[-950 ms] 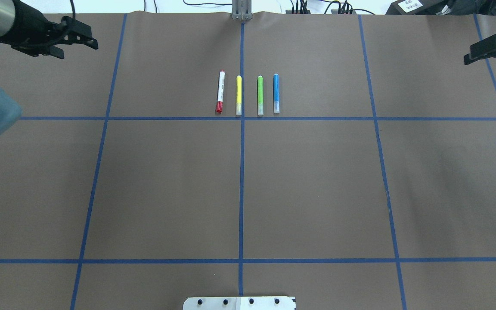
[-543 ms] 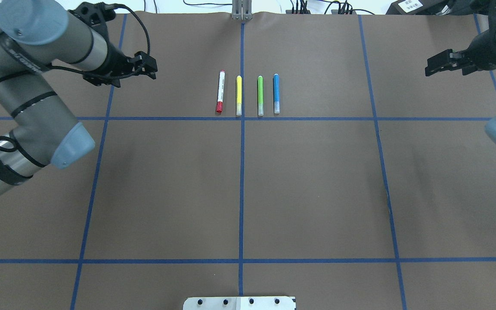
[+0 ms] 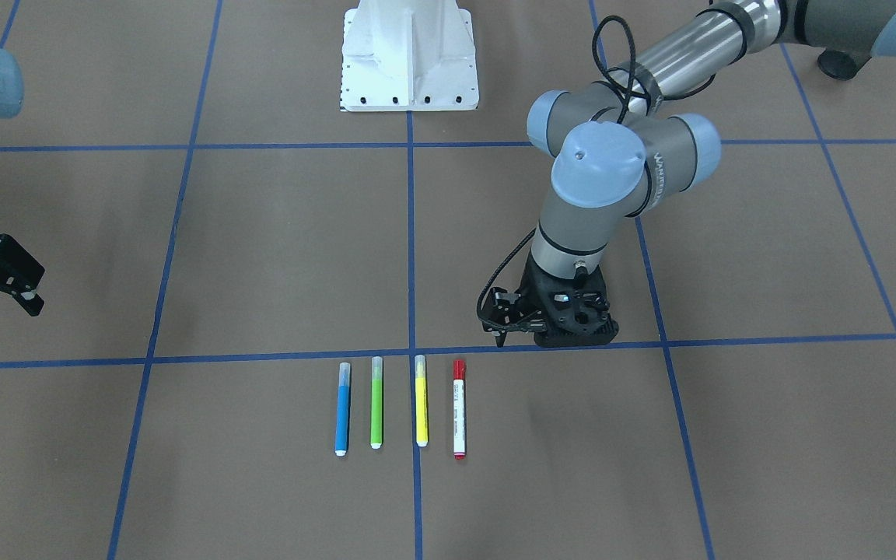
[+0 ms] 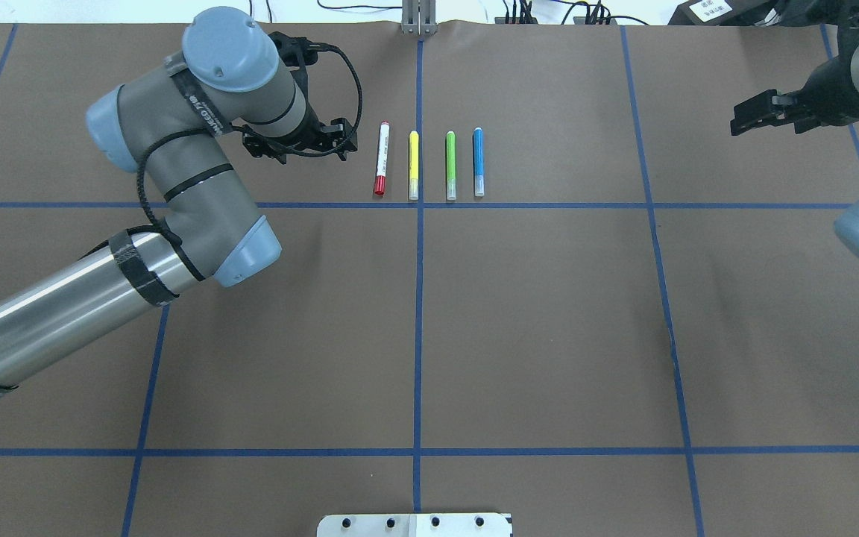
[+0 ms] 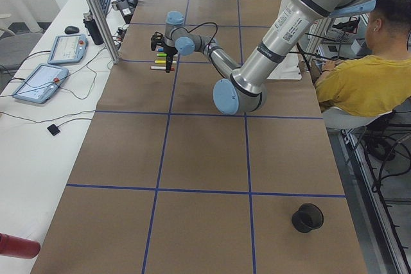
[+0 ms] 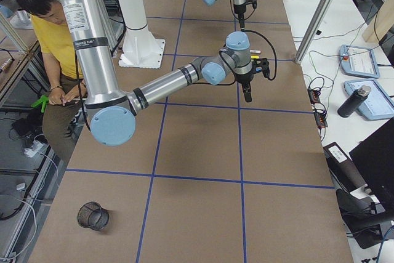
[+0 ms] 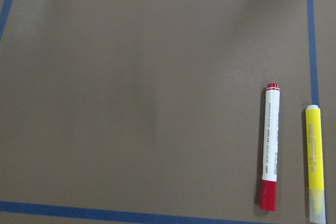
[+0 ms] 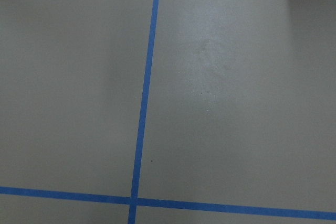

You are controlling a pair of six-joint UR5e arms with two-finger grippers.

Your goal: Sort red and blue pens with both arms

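We see the red pen (image 4: 382, 159) and blue pen (image 4: 479, 162) lying at the two ends of a row near the middle of the table's (image 4: 549, 335) far edge, with a yellow marker (image 4: 413, 165) and a green marker (image 4: 450, 165) between them. The left gripper (image 4: 347, 149) hangs with its jaws parted just beside the red pen, not touching it. The right gripper (image 3: 34, 289), jaws also parted, is near the right edge.

**Brown-papered table in a bright workshop**

The table (image 4: 549, 335) is covered in brown paper, marked into large squares by blue tape lines (image 4: 418, 335). Along one long side runs a white bench (image 5: 38, 133) with two tablet-like screens (image 5: 40, 83), a dark bottle (image 5: 94, 28) and a mouse (image 5: 71, 29), beside an aluminium post (image 5: 96, 11). A person in a yellow shirt (image 5: 359, 81) sits on the opposite side. A black mesh cup (image 5: 307, 217) stands on the paper. The light is even and bright.
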